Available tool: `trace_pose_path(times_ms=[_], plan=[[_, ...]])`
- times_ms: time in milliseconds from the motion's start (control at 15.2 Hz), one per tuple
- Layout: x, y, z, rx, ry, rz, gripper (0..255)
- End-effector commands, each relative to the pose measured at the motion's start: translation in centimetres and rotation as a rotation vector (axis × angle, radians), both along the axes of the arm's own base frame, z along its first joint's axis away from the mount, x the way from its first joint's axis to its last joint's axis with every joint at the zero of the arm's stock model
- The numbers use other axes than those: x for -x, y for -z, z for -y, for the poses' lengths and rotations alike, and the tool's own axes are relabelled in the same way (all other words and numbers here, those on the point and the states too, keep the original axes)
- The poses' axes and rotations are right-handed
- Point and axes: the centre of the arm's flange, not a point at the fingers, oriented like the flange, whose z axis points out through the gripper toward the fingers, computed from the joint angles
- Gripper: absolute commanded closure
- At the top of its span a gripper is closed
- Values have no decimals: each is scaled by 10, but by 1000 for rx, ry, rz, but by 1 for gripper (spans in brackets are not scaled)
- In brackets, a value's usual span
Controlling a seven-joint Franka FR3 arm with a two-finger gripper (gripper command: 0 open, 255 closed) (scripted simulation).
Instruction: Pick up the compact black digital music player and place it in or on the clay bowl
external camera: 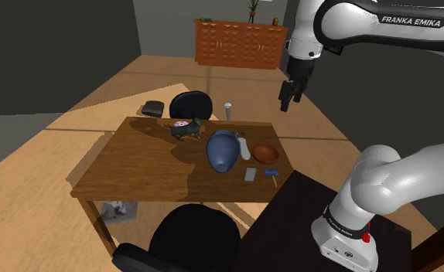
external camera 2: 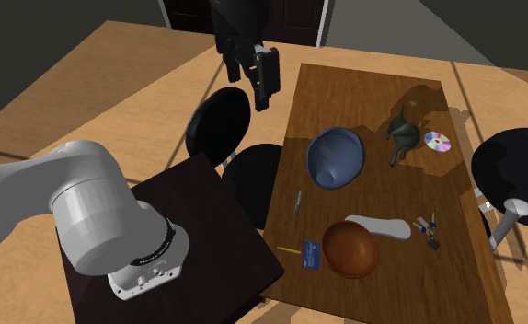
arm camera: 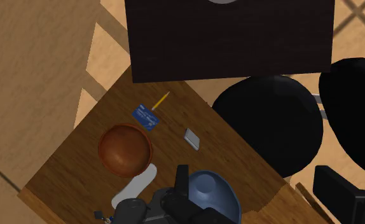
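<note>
So the music player [external camera: 250,175] is drawn as a small grey slab, not black, and it's honestly hard to read. In the second exterior view it's only a thin sliver, long axis running roughly along the table's [external camera 2: 373,87] nearby long edge, and I can't tell which end is the top. It lies close to that long edge toward the stand's [external camera 2: 184,235] end, between the blue rounded thing [external camera 2: 336,156] and the edge, near the reddish-brown bowl [external camera 2: 350,248] but not touching it. The pincer [external camera: 288,103] hangs high in the air off the table with its fingers apart, holding nothing. In the wrist view the blue thing and the white sole-shaped piece [arm camera: 137,186] are cut off, and a dark jumble beside them is too murky to name. Count: one player, one bowl, one blue card [external camera 2: 311,255], one yellow pencil [external camera 2: 288,248], one disc [external camera 2: 438,141], one dark animal figurine [external camera 2: 402,133], and two black chairs [external camera: 190,103], one at each long edge.
</note>
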Motion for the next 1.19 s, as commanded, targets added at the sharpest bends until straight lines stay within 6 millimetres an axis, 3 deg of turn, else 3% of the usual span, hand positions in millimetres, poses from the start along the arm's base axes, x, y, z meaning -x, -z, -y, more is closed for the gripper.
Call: trace_pose_path(times_ms=[0, 1122], plan=[[0, 0, 0, 0, 0, 0, 0], [-30, 219, 20, 29, 255, 132, 0]])
